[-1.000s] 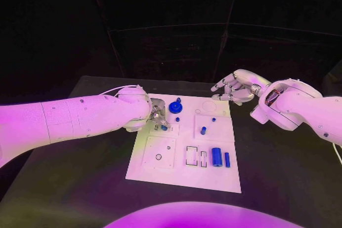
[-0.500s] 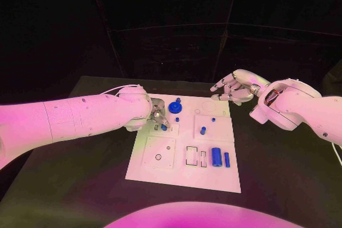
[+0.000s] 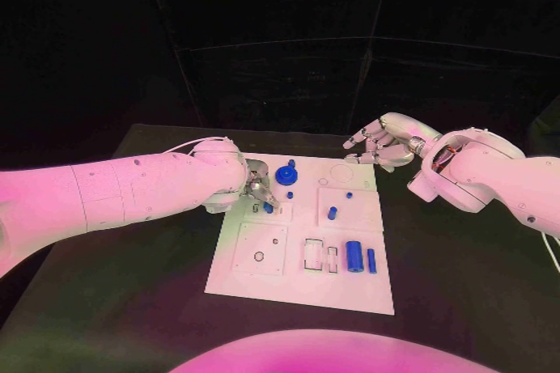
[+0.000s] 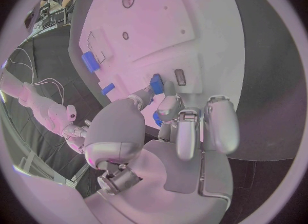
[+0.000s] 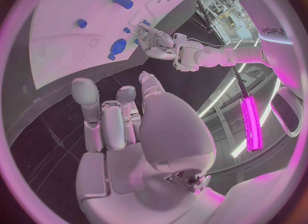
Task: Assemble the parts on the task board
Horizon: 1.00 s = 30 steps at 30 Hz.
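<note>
The white task board [image 3: 298, 288] lies mid-table. My left hand [image 3: 255, 188] sits over its far left part and pinches a small blue part [image 4: 156, 82] between thumb and finger, above the board's surface. The same part shows under the fingers in the head view [image 3: 267, 208]. A round blue knob [image 3: 287, 175] stands just beyond that hand. Blue pegs [image 3: 332, 214] stand in the right panel, and a blue cylinder [image 3: 354, 252] and a slim bar [image 3: 371, 260] lie nearer me. My right hand [image 3: 379, 142] hovers off the board's far right corner, fingers loosely bent, holding nothing.
The black table [image 3: 129, 308] surrounds the board with room on both sides. Rectangular slots [image 3: 314, 255] and a left panel with small holes [image 3: 259, 250] lie on the near half of the board. My left hand [image 5: 157, 41] also appears in the right wrist view.
</note>
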Tool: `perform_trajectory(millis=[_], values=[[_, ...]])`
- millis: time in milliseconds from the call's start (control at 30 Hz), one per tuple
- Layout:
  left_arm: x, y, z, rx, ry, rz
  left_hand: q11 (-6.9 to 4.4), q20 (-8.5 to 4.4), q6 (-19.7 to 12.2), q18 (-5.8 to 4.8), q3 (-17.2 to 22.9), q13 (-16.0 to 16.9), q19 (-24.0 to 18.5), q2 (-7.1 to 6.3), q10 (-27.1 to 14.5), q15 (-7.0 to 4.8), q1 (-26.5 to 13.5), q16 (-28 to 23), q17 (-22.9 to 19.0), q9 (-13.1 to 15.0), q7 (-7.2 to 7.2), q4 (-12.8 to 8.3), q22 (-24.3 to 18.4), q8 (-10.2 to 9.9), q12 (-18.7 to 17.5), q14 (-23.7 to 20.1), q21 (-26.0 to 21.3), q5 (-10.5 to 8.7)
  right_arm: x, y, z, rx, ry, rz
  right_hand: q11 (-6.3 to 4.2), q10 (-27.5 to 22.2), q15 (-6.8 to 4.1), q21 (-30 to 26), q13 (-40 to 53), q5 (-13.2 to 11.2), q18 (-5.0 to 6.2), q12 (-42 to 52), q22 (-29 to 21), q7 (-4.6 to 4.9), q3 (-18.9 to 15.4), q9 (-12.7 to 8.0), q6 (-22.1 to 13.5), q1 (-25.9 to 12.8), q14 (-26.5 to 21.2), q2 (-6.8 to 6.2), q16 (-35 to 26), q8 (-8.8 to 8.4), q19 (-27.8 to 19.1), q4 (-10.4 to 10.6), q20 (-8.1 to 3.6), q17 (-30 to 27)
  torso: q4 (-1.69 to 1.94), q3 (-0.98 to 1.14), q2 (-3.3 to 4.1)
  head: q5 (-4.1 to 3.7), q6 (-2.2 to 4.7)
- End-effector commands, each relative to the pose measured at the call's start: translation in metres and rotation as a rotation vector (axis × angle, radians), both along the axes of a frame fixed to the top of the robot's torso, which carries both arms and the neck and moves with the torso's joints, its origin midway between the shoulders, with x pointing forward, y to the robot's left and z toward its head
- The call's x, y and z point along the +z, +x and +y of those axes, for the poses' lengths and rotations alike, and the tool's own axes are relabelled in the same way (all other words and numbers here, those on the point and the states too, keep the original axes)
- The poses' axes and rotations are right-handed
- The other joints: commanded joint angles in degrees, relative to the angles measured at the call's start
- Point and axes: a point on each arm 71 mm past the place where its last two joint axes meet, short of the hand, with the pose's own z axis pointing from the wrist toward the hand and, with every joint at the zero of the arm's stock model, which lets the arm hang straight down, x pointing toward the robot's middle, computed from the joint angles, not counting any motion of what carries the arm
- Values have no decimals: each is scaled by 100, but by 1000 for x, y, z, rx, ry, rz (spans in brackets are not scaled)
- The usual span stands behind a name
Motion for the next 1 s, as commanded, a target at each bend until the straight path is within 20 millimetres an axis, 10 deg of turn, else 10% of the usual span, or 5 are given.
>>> perform_trajectory(millis=[33, 1000], values=[[-3, -2, 1, -5, 16, 21, 7, -7, 48, -96, -70, 18, 30, 5, 51, -56, -86, 19, 1508, 12, -8, 29, 20, 27, 30, 595, 46, 26, 2, 0, 1, 8, 6, -5, -16, -23, -28, -47, -20, 26, 36, -42, -30, -19, -28, 2, 28, 21, 206, 7, -49, 34, -51, 18, 12, -27, 2, 0, 0, -7, -11], [-3, -4, 1, 5, -5, 30, -22, -27, 126, -121, -360, 140, 79, 38, 134, -79, -457, 19, 1508, 78, -42, 375, 159, 78, 144, 595, 139, 29, 1, 3, 1, 4, 6, -4, -13, -47, -25, -82, -59, 30, 43, -82, -79, -17, -40, 0, 21, -12, 194, 11, -86, 32, -71, 49, 13, -66, 3, -1, -1, -11, -22]])
